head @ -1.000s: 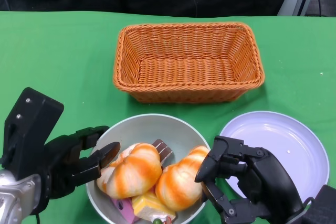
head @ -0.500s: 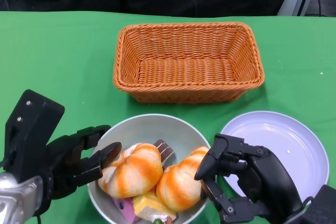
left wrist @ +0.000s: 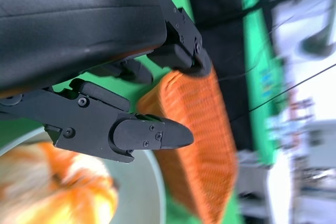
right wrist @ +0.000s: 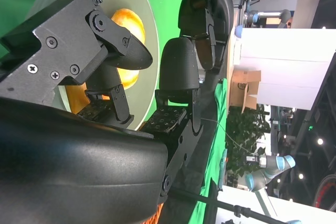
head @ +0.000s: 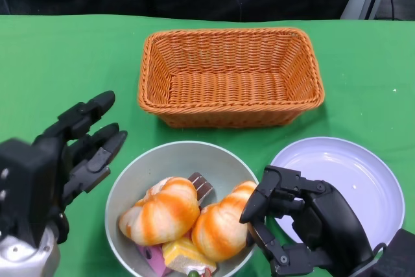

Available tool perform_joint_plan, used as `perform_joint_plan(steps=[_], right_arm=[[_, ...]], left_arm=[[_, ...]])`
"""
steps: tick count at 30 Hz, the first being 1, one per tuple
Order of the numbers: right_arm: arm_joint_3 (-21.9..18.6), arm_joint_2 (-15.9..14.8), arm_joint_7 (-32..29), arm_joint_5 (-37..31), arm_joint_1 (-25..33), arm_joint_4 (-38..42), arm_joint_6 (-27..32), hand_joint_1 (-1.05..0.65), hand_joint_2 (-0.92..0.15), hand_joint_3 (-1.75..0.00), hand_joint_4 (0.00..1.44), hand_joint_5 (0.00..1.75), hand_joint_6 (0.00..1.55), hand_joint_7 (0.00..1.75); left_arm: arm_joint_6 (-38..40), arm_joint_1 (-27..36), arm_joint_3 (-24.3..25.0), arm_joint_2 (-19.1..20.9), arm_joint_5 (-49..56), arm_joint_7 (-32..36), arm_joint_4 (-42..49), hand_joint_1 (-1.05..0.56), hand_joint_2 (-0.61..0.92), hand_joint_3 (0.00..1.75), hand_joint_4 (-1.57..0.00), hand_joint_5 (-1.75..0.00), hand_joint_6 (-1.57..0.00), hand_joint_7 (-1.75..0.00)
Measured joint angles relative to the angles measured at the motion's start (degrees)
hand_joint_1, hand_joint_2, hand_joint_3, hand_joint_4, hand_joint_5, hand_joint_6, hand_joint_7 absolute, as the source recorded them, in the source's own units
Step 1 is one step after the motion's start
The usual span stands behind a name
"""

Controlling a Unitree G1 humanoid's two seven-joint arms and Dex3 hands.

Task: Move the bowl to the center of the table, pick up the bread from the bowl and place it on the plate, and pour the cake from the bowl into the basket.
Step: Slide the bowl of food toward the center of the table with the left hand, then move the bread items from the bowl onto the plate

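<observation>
The bread (head: 219, 230) looked soft and light, so a gentle hold around its round middle seemed best. It lay in the bowl (head: 170, 157) at the near edge of the desk (head: 58, 56). The right hand (head: 305, 225), fingers half curled and holding nothing, sat at the bread's three o'clock, just above it. The left hand (head: 61, 160) was spread wide at the bowl's nine o'clock.

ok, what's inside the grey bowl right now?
The round grey bowl holds two orange-and-white bread rolls, a dark brown cake slice between them, and yellow and pink pieces at the near edge. Whatever lies under the rolls is covered.
</observation>
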Motion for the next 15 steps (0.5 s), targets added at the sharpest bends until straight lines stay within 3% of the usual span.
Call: perform_joint_plan(steps=[7,10,12,15], right_arm=[[-0.02,0.02,0.22,0.01,-0.43,0.17,-0.35,-0.1,-0.43,-1.21,0.79,1.52,0.79,1.24],[-0.12,0.02,0.25,0.01,-0.5,0.21,-0.43,-0.1,-0.43,-1.2,0.79,1.52,0.79,1.24],[-0.21,0.02,0.24,0.0,-0.54,0.21,-0.54,-0.11,-0.44,-1.19,0.79,1.52,0.79,1.24],[-0.57,-0.02,0.19,-0.02,-0.54,0.21,-0.58,-0.1,-0.44,-1.18,0.79,1.51,0.8,1.23]], left_arm=[[-5.78,0.07,0.39,-0.57,-0.11,0.0,4.04,-0.41,0.92,0.19,-0.81,-0.15,-0.77,-0.07],[-12.61,-0.92,2.66,-2.22,-6.72,-5.47,8.61,-0.39,0.92,0.06,-0.88,-0.12,-0.82,-0.04],[-16.85,-1.98,4.0,-2.88,-10.53,-9.42,11.53,-0.19,0.92,0.15,-1.07,-0.24,-1.08,-0.16],[-21.97,-3.19,4.61,-2.12,-11.86,-14.39,15.63,-0.11,0.92,0.27,-1.01,-0.66,-1.18,-0.31]])
